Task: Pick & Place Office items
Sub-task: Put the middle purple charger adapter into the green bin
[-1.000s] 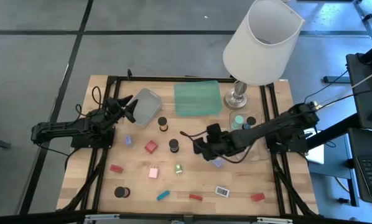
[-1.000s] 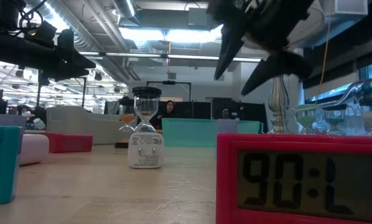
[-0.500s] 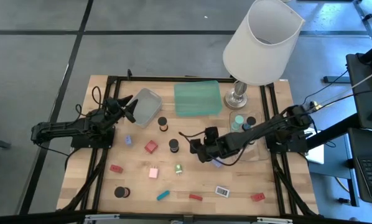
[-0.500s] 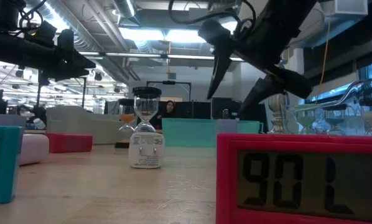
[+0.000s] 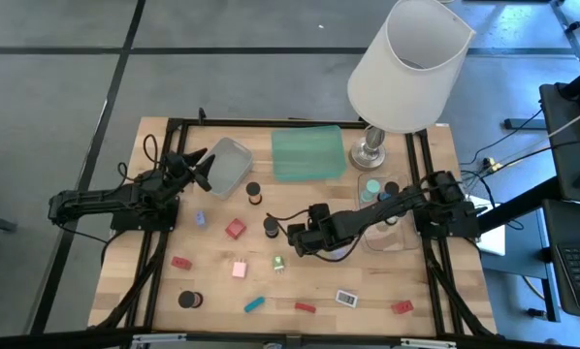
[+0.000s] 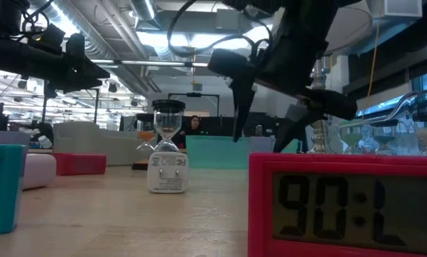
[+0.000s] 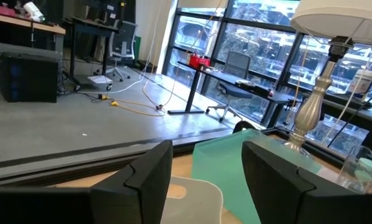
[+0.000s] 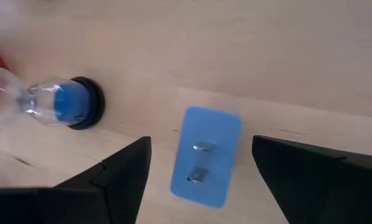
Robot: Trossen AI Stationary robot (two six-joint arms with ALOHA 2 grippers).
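The step in hand looks like an approach for a pick: the right pincer (image 5: 298, 242) hangs spread and holding nothing above the middle of the wooden tabletop (image 5: 300, 291), fingers pointing down. In the right wrist view a small flat blue plug block with two metal prongs (image 8: 206, 155) lies on the wood directly between the two dark fingers (image 8: 120, 171), with clear gaps on either side and nothing touching it. The low view shows the same pincer (image 6: 267, 125) held above the surface, not yet down at the level of the items. Just beside the plug block, outside the fingers' span, stands a clear hourglass with a blue centre and black end cap (image 8: 46, 106), upright.

The next move, as I judge it, calls for a straight descent so the fingers straddle the plug block, then a closing across its narrow width. The prongs face up, so the grip should land on the flat sides. The hourglass is close enough that a drifting finger could nudge it.

The left pincer (image 5: 195, 167) waits over the far left of the tabletop, near a clear plastic tray (image 5: 228, 165), its fingers (image 7: 145, 180) parted and holding nothing. The other small pieces, such as a red square block (image 5: 235, 229) and a teal bar (image 5: 254, 304), lie scattered across the tabletop, well apart from either pincer.
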